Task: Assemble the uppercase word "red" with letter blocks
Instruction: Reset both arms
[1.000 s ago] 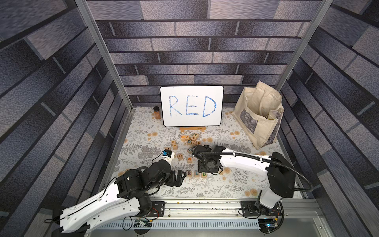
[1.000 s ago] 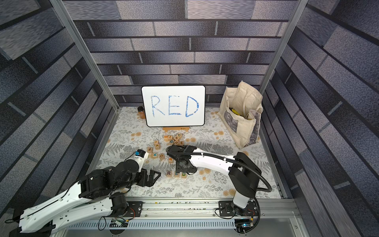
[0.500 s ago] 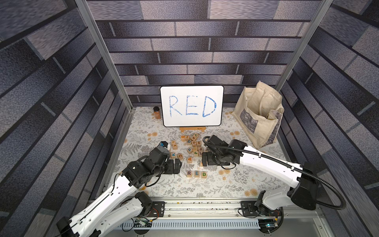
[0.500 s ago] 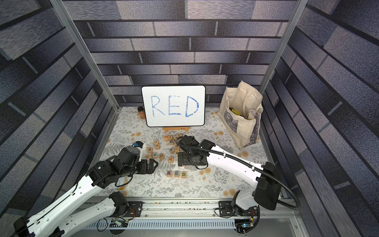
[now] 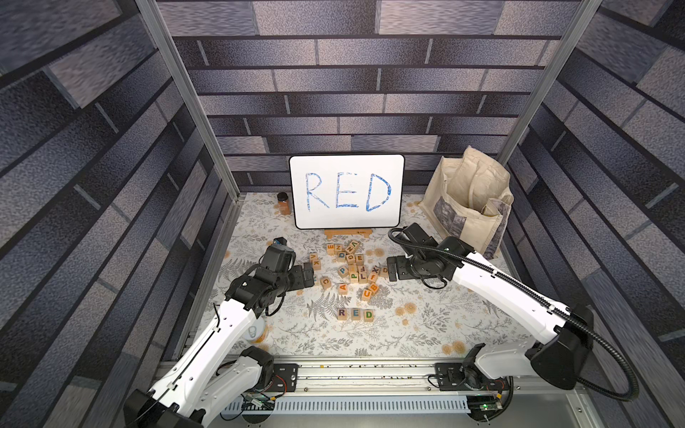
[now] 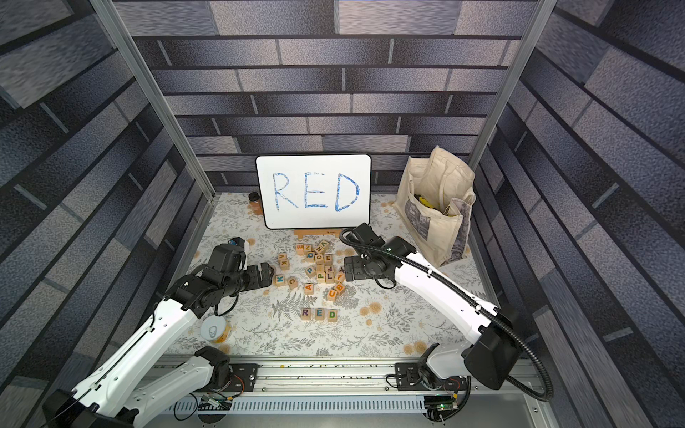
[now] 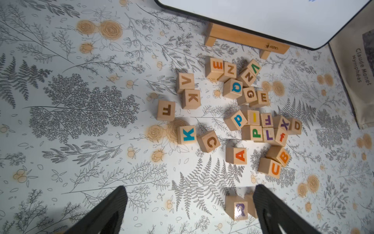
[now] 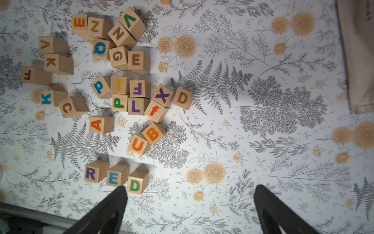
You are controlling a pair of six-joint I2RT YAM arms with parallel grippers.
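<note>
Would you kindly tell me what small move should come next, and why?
Probably pull both arms back: the R cube, E cube and D cube already read RED in a row, and the left gripper and right gripper are open and empty.

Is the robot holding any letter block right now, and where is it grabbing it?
Nothing is held. The left gripper and right gripper are both open and empty; the R-E-D row lies free.
</note>
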